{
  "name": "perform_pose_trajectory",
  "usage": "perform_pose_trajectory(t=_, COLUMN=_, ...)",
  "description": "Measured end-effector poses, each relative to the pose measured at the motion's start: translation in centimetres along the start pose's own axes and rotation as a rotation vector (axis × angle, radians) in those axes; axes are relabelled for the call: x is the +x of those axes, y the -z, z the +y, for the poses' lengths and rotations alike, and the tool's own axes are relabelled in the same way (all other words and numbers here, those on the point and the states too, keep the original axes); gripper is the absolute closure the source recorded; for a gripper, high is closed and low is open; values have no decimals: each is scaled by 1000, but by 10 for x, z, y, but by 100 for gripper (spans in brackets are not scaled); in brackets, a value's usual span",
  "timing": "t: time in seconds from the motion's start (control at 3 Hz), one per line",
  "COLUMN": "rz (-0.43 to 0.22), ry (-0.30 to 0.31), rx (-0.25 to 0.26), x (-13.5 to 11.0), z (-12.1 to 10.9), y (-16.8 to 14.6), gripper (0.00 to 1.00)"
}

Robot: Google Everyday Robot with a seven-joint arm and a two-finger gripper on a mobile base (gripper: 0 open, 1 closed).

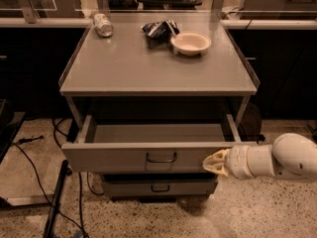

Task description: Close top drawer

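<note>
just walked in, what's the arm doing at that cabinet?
The robot's hand is low on the right, at the right end of the wide grey metal top drawer, touching its front or just short of it. The drawer stands pulled out, not yet pushed in. A white bowl and a tipped metal can sit on the grey cabinet top, untouched.
</note>
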State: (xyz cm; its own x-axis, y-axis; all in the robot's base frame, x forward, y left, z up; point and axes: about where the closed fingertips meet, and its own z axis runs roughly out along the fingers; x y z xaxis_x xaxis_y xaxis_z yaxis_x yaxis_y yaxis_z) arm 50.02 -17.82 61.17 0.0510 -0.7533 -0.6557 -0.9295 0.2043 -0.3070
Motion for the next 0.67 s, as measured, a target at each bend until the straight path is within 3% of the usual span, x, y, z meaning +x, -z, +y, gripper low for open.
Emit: perform_pose_trajectory(t=0.67, rz=-15, ry=50, rx=72, x=-2, z=-32, y=-16, gripper=100)
